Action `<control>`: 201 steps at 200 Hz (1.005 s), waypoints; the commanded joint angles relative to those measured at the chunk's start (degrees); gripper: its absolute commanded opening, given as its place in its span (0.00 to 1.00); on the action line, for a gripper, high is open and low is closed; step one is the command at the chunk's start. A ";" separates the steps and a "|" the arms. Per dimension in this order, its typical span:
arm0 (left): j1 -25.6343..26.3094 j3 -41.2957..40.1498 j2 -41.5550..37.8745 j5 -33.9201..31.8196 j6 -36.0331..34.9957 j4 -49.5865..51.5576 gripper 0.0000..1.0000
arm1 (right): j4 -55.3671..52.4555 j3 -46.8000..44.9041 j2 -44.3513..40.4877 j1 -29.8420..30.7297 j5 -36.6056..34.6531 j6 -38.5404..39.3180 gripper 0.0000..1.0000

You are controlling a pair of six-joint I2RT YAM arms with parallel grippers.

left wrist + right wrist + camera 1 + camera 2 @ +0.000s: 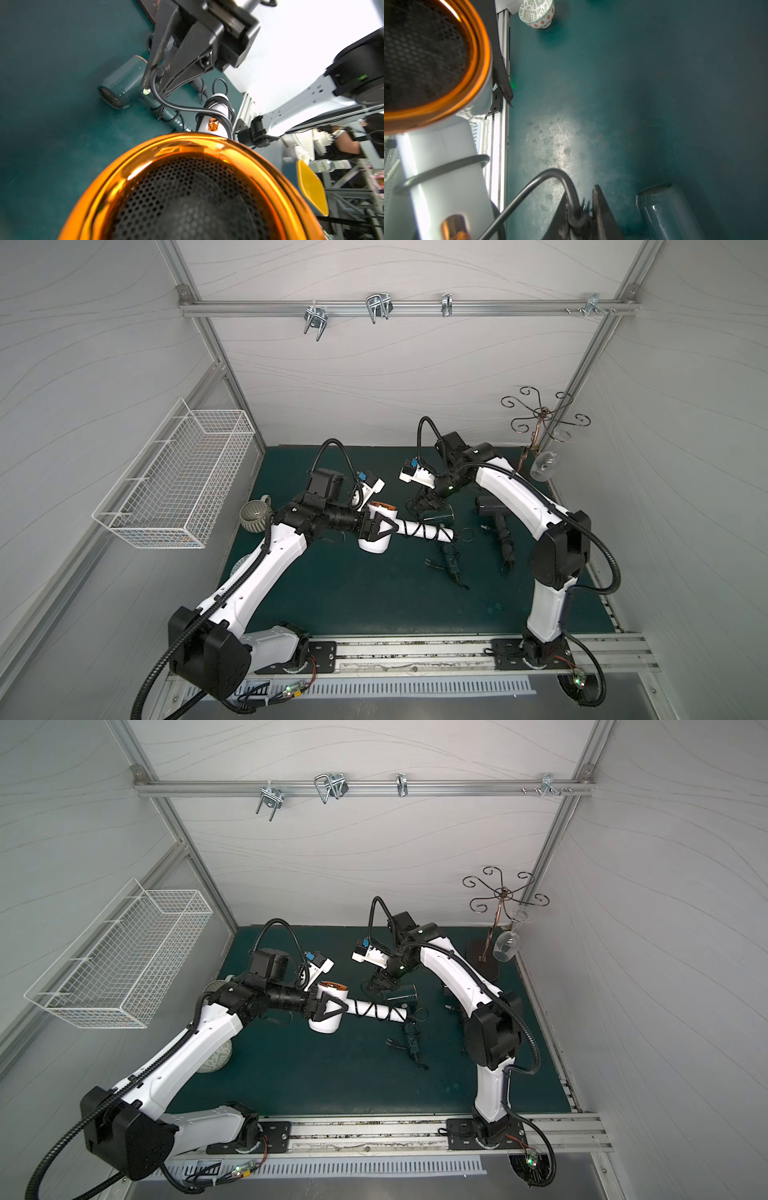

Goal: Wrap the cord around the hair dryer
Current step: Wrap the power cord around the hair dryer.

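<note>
My L fingers (pixel 380 527) clamp wide across the white hair dryer (pixel 374 545) barrel, holding it off the counter (pixel 374 597), handle pointing right w/ cord (pixel 417 527) coiled round it. R fingers (pixel 154 89) are nearly closed, cord between them, touching one; can't tell if it's pinched.

No text, brand or number could be read in any view. The patterned cup (pixel 536 13), at the upper middle of the right wrist view, carried grey angular motifs and small orange squares, none legible as letters. A faint mark on the hair dryer (pixel 187 145), on its orange rim mid-frame in the left wrist view, was illegible.
</note>
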State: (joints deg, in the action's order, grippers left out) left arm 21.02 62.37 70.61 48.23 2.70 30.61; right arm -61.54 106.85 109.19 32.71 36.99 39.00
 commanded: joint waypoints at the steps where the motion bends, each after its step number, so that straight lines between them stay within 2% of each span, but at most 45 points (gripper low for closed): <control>1: -0.79 -1.54 -2.31 9.05 5.77 -16.17 0.00 | -1.06 -0.67 1.80 0.21 0.49 -0.52 0.19; 61: -1.49 -9.80 -3.34 11.08 14.64 -27.51 0.00 | -3.82 0.28 6.59 0.22 0.50 -2.26 0.25; 84: -2.52 -15.16 -4.54 11.04 20.47 -33.88 0.00 | -5.03 0.33 8.69 0.66 1.22 -2.85 0.25; 144: -4.54 -21.59 -5.51 12.30 24.77 -36.32 0.00 | -4.06 -0.70 12.13 2.62 0.85 -4.74 0.30; 174: -5.54 -22.76 -4.98 13.47 25.57 -37.06 0.00 | -3.76 -0.55 12.67 2.44 0.02 -5.80 0.37; 201: -5.89 -24.42 -4.75 13.51 27.10 -38.26 0.00 | -3.94 -0.97 12.85 2.26 0.84 -6.19 0.47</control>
State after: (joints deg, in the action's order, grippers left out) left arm 15.66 38.17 66.94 58.63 27.68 -0.67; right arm -63.99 106.41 121.08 35.22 36.51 32.80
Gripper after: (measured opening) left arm 0.771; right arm 0.445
